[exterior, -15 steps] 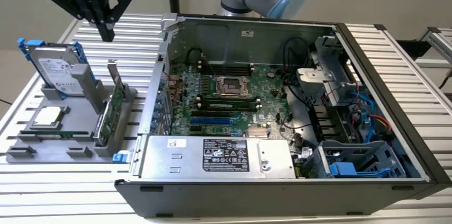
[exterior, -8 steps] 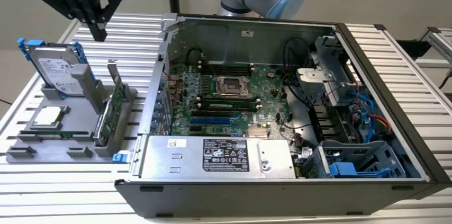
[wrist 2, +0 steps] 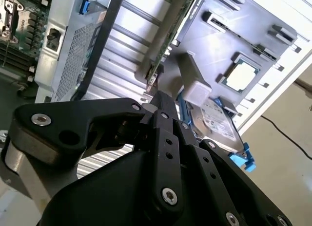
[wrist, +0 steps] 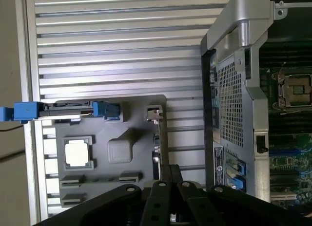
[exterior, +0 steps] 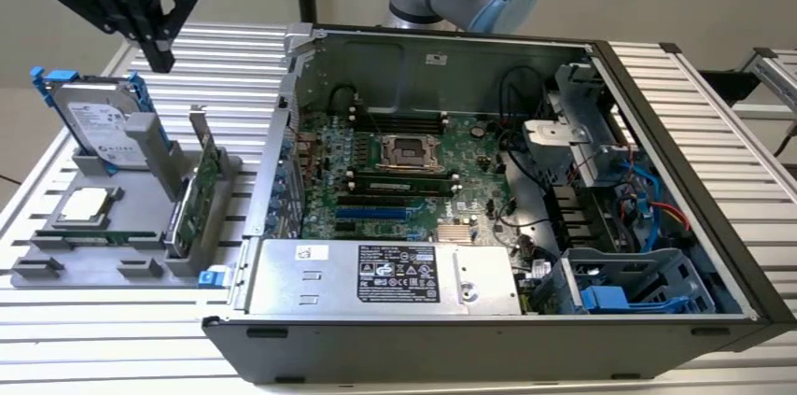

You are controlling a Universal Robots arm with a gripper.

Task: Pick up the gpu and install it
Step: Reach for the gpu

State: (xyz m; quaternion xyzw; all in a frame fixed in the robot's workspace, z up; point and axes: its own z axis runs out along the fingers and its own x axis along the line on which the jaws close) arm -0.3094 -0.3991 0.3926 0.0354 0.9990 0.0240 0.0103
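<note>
The gpu (exterior: 190, 191) stands on its long edge in a slot of the grey parts holder (exterior: 62, 269), green board upright with its silver bracket at the far end. It lies just beside the open computer case (exterior: 498, 190), on the exterior view's left. My gripper (exterior: 160, 61) hangs high above the holder, on the gpu's side, well clear of the card. Its black fingers are shut together and hold nothing. In both wrist views the gripper (wrist 2: 159, 97) (wrist: 170, 170) points down toward the gpu (wrist 2: 163, 48) (wrist: 156, 138), seen edge-on.
A silver hard drive (exterior: 106, 124) in a blue frame stands upright at the holder's far end. A processor chip (exterior: 84, 205) lies flat in the holder. The case's motherboard (exterior: 398, 162) is exposed, with a power supply (exterior: 386, 275) at the near side. Ribbed metal table (exterior: 697, 87) surrounds everything.
</note>
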